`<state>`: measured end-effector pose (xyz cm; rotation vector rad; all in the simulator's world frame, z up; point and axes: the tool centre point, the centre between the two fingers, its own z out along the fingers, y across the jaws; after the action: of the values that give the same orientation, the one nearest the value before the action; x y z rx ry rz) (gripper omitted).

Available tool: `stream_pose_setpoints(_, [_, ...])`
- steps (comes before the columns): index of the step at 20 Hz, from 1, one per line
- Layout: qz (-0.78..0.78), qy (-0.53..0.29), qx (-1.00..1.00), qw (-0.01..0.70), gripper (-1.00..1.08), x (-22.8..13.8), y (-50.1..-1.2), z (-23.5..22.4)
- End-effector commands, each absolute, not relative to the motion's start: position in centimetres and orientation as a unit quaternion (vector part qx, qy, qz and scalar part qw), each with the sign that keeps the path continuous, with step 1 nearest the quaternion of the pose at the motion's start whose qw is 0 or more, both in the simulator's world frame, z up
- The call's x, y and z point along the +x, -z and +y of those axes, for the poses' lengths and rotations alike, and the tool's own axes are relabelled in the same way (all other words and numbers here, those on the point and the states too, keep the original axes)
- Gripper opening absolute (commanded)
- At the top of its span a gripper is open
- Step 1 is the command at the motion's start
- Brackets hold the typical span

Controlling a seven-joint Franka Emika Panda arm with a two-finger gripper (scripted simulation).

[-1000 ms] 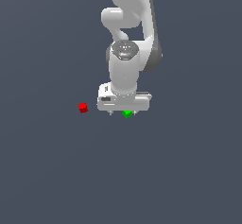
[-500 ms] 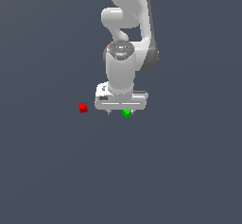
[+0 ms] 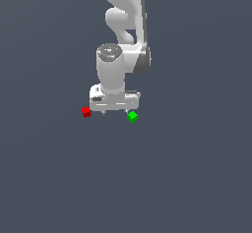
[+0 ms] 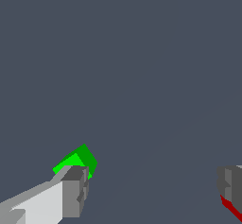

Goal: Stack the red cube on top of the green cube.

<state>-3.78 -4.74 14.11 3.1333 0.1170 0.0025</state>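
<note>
Two cubes: both sit on the bare grey floor, well apart from each other, with no edge or corner of that floor in view.
Green cube [image 3: 132,116]: nearest in the exterior view, just below the hand on that view's right; in the wrist view one finger [image 4: 74,190] partly covers it.
Red cube [image 3: 86,112]: on the exterior view's left, just beside the hand; only a sliver shows at the other finger in the wrist view.
Gripper [image 3: 114,111]: spread wide and holding nothing, low between the two cubes.
Arm [image 3: 123,45]: rises behind, white with a grey joint.
Risk: my judgement is that the hand straddles the gap rather than the red cube, so a descent here could knock either cube aside or close on nothing.
Writing: none readable.
</note>
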Motion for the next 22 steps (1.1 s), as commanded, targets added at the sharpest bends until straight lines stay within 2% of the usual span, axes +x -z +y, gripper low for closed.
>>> stream_pose_setpoints(1, [0.049, -0.001, 0.999, 0.003, 1.00, -5.0, -13.4, -6.4])
stream_pose_setpoints(13, [0.109, 0.000, 0.994, 0.001, 1.00, -10.1, -9.8, -15.2])
stream_pose_setpoints(22, [0.141, 0.000, 0.990, 0.001, 1.00, -12.2, -7.9, -20.2])
